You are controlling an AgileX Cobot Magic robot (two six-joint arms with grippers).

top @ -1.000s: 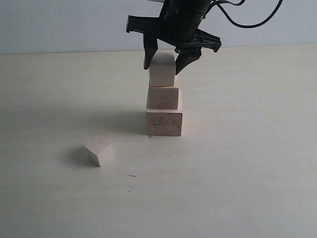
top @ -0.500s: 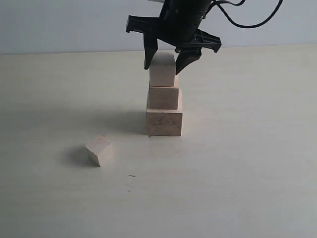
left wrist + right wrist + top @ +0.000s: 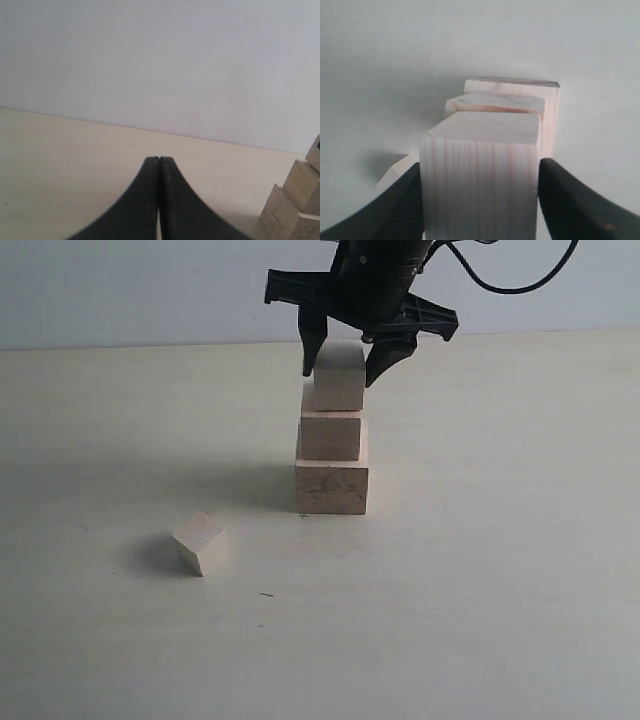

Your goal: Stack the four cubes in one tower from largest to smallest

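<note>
In the exterior view the tower stands mid-table: the largest cube (image 3: 331, 488) lowest, the second cube (image 3: 331, 436) on it. My right gripper (image 3: 342, 378) is shut on the third cube (image 3: 338, 380), which sits at the second cube's top, a little off to the right; contact there is unclear. The right wrist view has both fingers (image 3: 405, 200) pressed on that cube (image 3: 480, 170). The smallest cube (image 3: 200, 543) lies alone on the table to the front left. My left gripper (image 3: 159, 159) is shut and empty, away from the tower (image 3: 295, 200).
The pale table (image 3: 500, 570) runs back to a white wall (image 3: 120, 290). A black cable (image 3: 510, 285) loops behind the right arm. The left arm does not show in the exterior view.
The right gripper, with the third cube in it, has shifted slightly right and a touch upward over the tower. The smallest cube and the two lower cubes have stayed put.
</note>
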